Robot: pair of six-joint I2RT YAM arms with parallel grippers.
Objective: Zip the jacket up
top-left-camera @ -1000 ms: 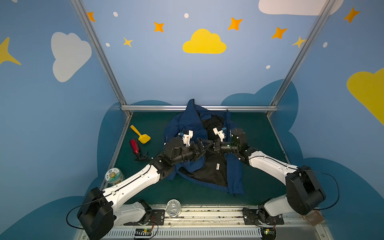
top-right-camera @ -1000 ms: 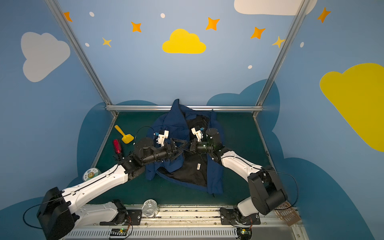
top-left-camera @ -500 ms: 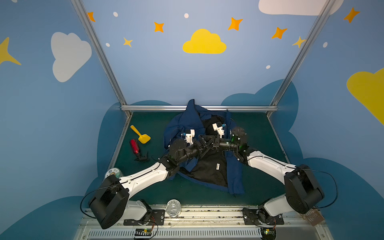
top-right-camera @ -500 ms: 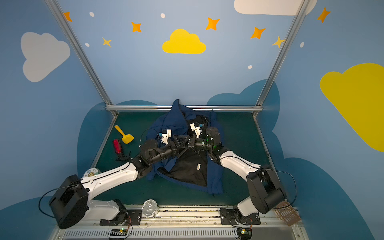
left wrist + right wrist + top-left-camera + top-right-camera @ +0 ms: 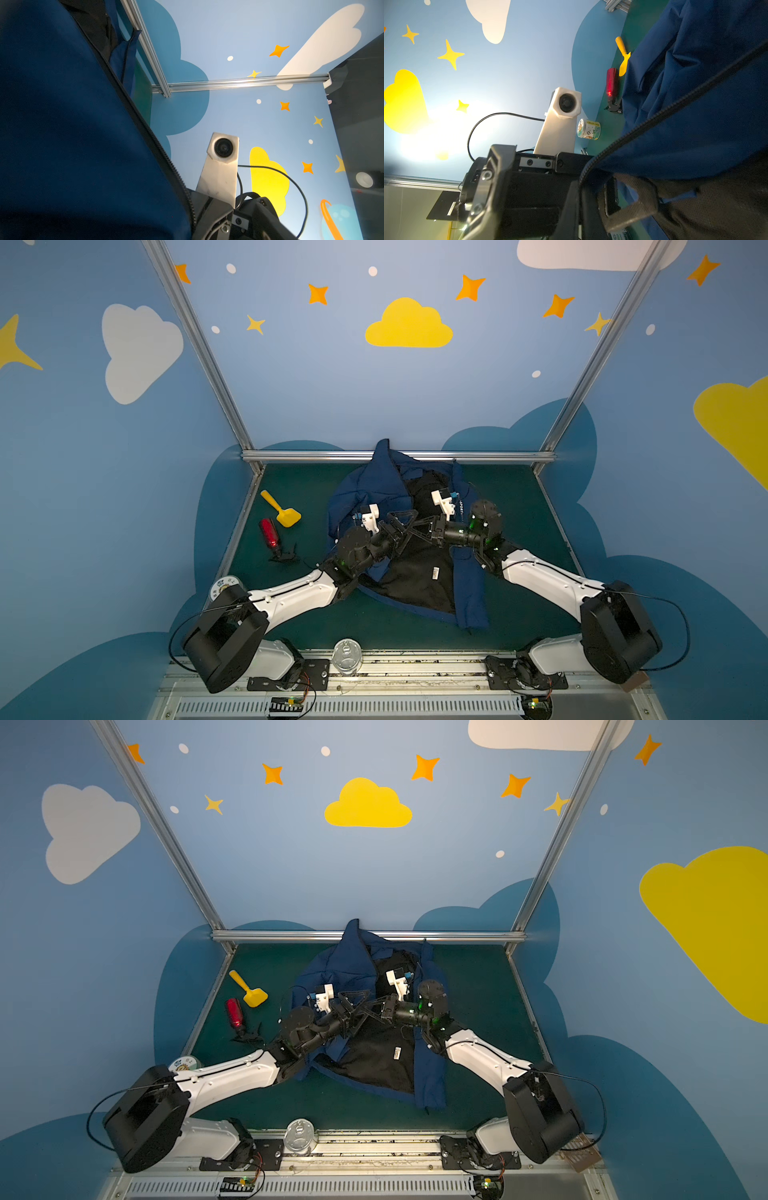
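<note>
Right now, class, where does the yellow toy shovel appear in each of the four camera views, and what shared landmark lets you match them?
Top view: yellow toy shovel on the green mat, left of the navy jacket.
Top view: same spot, left of the jacket.
Left wrist: not in it.
Right wrist: against the jacket's edge, blade partly hidden.
Landmark: the red bottle beside it, in all but the left wrist view.

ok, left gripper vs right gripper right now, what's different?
Left gripper is open; right gripper is shut. Right gripper pinches the jacket's zipper edge, which looks taut; left gripper seems to hold nothing. Left gripper reaches in from the left side, right gripper from the right. Shared: both meet tip to tip over the jacket's middle.
</note>
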